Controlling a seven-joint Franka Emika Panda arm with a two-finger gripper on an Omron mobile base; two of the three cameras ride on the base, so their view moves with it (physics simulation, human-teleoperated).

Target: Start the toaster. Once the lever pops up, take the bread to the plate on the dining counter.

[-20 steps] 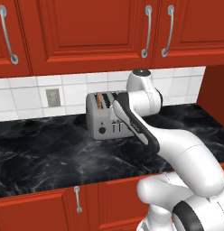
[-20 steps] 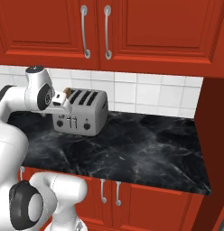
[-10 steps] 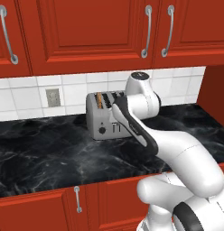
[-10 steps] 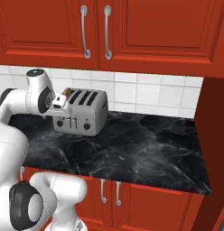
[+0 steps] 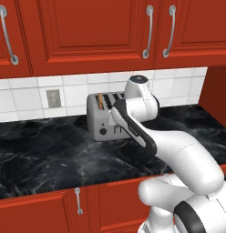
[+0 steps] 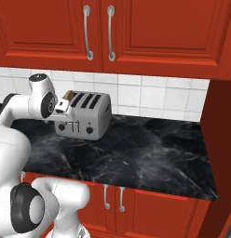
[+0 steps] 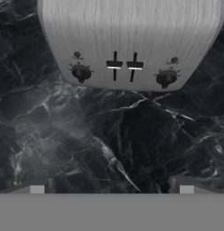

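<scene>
The toaster (image 7: 132, 43) lies straight ahead of the gripper (image 7: 111, 189) (jaws spread wide, holding nothing), its two sliders (image 7: 124, 66) centred between the fingertips.

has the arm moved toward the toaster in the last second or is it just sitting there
Yes, slightly. In the left base view the arm's white wrist housing has shifted left and a little down against the toaster, which has stayed put on the counter.

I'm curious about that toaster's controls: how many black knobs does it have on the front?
2. On the toaster, one black knob sits at the left end of the front and the other at the right end, with two thin sliders between them.
</scene>
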